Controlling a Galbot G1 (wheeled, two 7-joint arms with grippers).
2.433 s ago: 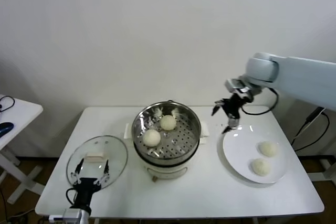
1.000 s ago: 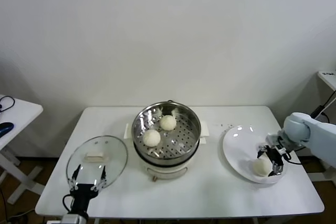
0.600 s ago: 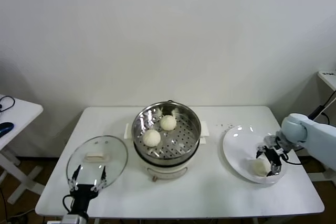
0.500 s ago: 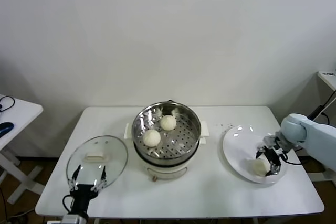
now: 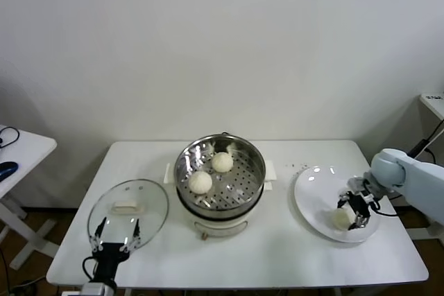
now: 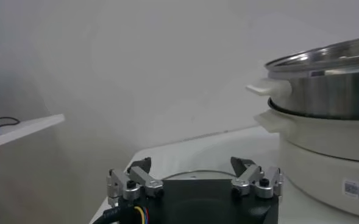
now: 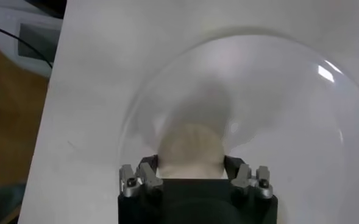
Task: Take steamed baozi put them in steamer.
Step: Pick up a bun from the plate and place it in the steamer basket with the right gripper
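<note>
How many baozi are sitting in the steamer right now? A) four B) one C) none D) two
D: the head view shows two baozi on the perforated floor of the steamer, while the right tool is down at a bun on the plate.

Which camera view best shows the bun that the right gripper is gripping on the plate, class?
The right wrist view: the bun fills the space between the right gripper fingers, on the plate. The head view shows the bun small and partly covered by the gripper. The left wrist view does not show it.
</note>
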